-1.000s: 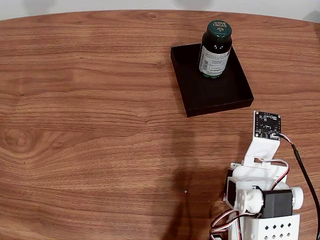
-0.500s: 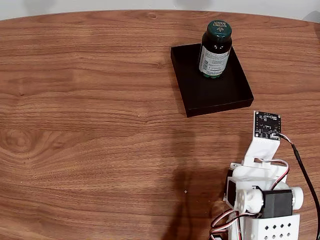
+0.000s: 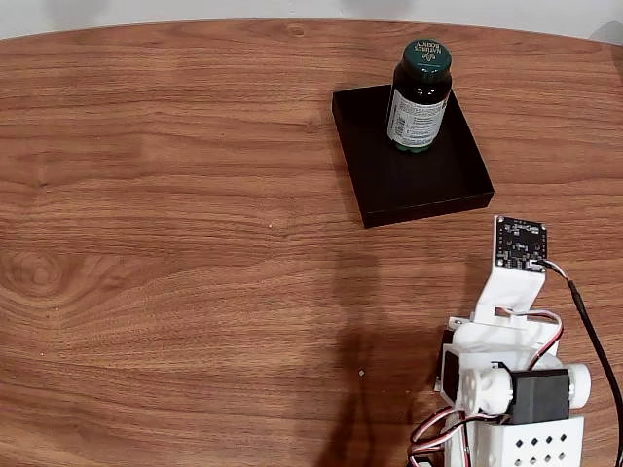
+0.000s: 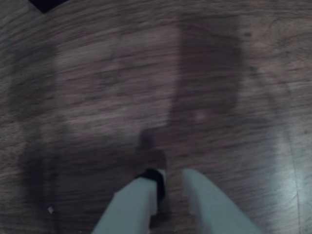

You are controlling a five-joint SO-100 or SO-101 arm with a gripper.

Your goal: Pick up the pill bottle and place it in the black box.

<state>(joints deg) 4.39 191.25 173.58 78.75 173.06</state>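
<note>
The pill bottle [image 3: 420, 94], dark green with a green cap and a white label, stands upright inside the black box [image 3: 428, 185], in its far part in the fixed view. The folded arm [image 3: 506, 375] sits at the lower right of that view, well away from the box, and touches nothing. In the wrist view my gripper [image 4: 171, 176] hangs low over bare wood. Its two pale fingers [image 4: 134, 204] are drawn nearly together with only a narrow slit, and nothing is between them. A corner of the black box [image 4: 46, 4] shows at the wrist view's top left.
The wooden table [image 3: 175, 243] spreads wide to the left and in front of the box. Its curved far edge meets a pale wall at the top. A black cable [image 3: 592, 336] runs along the arm's right side.
</note>
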